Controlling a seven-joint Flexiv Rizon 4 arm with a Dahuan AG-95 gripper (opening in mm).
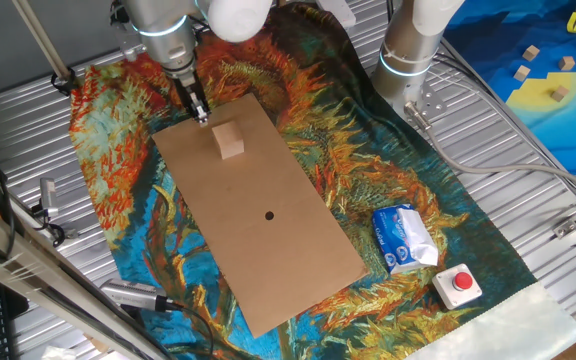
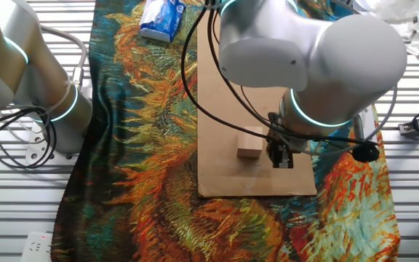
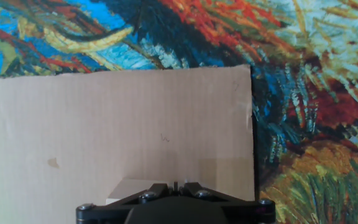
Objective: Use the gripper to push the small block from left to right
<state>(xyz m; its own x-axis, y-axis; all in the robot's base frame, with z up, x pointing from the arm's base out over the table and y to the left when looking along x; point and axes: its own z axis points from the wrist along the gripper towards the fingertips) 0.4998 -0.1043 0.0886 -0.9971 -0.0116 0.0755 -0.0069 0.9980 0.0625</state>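
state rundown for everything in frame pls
hand: fingers together, holding nothing, tip low over the cardboard beside the block
block: flat on the cardboard, free
cardboard sheet: flat on the patterned cloth
tissue pack: lying on the cloth, top looks torn open
red button: whether pressed, can't tell

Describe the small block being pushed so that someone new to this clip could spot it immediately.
Find the brown cardboard sheet lying on the colourful painted cloth. Near its far end, just beside the gripper, sits the small block, a plain light-tan wooden cube. It is the only object standing on the cardboard, unlike the tiny blocks on the blue-yellow mat.
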